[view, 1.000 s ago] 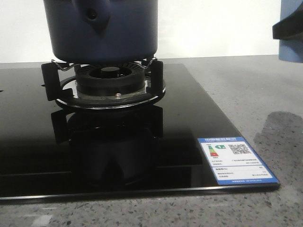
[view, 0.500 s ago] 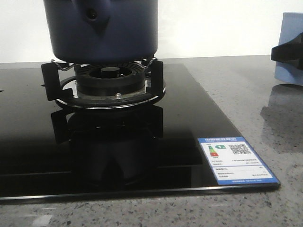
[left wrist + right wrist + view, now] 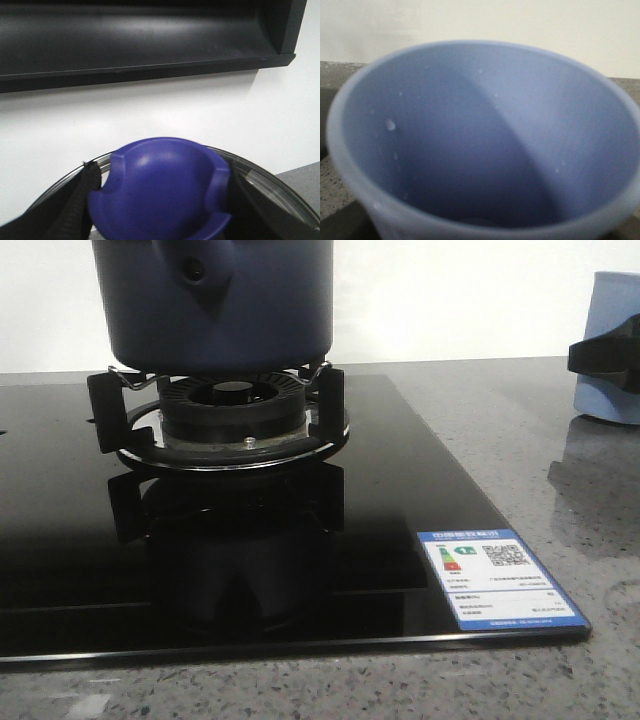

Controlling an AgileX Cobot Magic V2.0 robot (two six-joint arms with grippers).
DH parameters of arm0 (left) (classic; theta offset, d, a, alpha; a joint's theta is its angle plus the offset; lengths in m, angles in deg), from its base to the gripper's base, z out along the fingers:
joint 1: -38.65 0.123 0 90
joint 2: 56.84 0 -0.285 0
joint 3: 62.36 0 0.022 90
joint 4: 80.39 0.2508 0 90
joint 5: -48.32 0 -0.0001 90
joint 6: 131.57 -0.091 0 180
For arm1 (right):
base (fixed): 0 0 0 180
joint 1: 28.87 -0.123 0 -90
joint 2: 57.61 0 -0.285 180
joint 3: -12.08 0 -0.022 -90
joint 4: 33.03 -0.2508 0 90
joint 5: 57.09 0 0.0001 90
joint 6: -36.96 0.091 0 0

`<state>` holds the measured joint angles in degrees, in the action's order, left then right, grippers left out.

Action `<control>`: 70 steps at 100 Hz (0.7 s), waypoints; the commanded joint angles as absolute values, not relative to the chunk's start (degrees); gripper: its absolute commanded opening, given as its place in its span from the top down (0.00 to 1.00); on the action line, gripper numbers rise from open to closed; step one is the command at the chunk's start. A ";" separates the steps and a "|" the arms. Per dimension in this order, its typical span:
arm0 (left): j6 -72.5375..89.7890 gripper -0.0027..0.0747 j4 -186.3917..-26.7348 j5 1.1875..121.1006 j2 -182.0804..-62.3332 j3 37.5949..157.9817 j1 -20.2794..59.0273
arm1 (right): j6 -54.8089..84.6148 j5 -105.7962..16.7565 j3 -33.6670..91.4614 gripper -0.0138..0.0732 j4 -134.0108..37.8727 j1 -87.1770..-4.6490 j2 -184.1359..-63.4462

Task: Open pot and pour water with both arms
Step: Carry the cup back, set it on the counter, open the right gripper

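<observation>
The speckled grey stone bench (image 3: pixel 520 430) carries a glossy black glass hob (image 3: pixel 250 560), and on its round burner stand (image 3: pixel 225 420) sits the large dark navy-blue round pot (image 3: pixel 215 300), handle stub facing the camera. At the far right, the pale blue plastic cup (image 3: pixel 610 345) rests on the bench, the right claw (image 3: pixel 605 355) clamped around its side. The left claw's fingers (image 3: pixel 80 200) grip the purple-blue knob (image 3: pixel 162 195) of a glass lid (image 3: pixel 270 185).
</observation>
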<state>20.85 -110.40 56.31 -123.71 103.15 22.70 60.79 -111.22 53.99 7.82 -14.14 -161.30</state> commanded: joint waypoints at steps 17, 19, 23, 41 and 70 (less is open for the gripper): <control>20.90 0.56 -111.20 50.82 -122.76 105.40 22.87 | 59.98 -111.94 52.61 0.25 6.85 -13.78 -159.53; 20.90 0.56 -111.20 50.82 -122.76 105.40 22.87 | 59.98 -111.94 52.61 0.24 6.85 -13.78 -159.53; 20.90 0.56 -111.20 50.82 -122.76 105.40 22.87 | 59.98 -111.94 52.61 0.23 6.95 -13.78 -159.25; 20.90 0.56 -111.20 50.82 -122.76 105.40 22.87 | 59.98 -107.42 52.61 0.23 9.41 -13.78 -154.99; 20.90 0.56 -111.20 50.82 -122.76 105.40 22.87 | 63.14 -96.48 55.79 0.23 13.37 -13.78 -145.40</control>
